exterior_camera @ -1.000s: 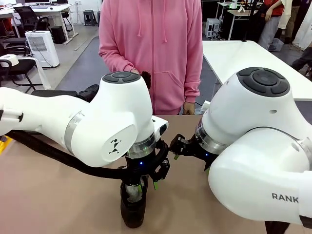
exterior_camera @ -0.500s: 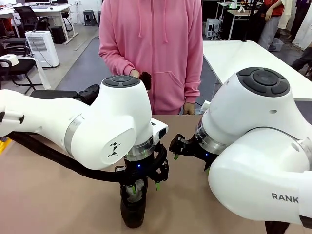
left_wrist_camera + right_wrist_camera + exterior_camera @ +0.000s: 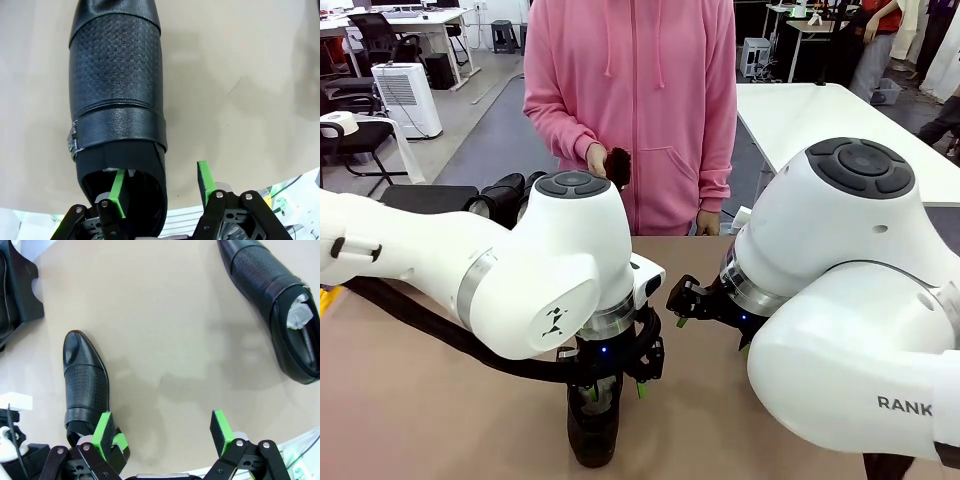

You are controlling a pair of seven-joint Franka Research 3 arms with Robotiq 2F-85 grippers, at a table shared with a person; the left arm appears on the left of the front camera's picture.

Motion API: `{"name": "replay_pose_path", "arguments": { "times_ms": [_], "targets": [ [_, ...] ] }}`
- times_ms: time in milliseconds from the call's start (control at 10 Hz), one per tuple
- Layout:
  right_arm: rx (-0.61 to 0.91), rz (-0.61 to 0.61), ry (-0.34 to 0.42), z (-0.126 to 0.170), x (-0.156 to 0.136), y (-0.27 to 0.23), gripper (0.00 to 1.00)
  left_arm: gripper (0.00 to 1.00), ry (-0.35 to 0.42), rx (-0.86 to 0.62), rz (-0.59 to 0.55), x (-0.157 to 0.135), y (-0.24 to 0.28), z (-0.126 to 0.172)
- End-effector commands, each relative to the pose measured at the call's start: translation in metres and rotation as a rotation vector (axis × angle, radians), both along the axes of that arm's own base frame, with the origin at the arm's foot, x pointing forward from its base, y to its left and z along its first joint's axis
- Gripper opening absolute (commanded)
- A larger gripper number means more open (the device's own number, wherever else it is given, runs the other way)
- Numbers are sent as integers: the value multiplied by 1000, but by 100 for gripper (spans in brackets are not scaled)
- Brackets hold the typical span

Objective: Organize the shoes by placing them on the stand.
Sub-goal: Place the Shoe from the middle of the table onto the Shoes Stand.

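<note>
Glossy black leather dress shoe on the tan surface: the open left claw straddles its side wall, one pad inside. Right claw gapes wide, empty.

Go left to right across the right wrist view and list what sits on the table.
stand, just its corner at the edge → first shoe, toe pointing up the picture → paper-stuffed shoe, lying at a slant

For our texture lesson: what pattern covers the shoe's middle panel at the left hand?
The shoe bears a fine embossed grid of squares; left wrist view.
</note>
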State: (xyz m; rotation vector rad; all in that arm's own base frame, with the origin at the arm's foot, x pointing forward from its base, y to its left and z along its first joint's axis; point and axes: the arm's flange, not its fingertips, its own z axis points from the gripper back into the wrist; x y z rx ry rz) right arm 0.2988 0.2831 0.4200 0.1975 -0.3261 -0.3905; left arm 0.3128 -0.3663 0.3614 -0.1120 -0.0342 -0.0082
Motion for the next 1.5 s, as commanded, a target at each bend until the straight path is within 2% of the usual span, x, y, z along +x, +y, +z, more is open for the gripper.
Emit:
{"name": "replay_pose_path", "arguments": {
  "times_ms": [0,300,400,1000,1100,1400],
  "targets": [
    [27,7,5,2,4,1,100,65,23,-26,-52,-1,-2,-10],
    [27,7,5,2,4,1,100,6,18,-20,-46,-4,-3,-10],
    [27,7,5,2,4,1,100,0,13,-16,-45,-4,-3,-10],
    [27,7,5,2,4,1,100,0,11,-13,-35,-1,0,-6],
    [27,7,5,2,4,1,100,0,12,-10,-28,-1,4,1],
    [27,7,5,2,4,1,100,0,-17,-25,31,-22,51,57]
  ]
}}
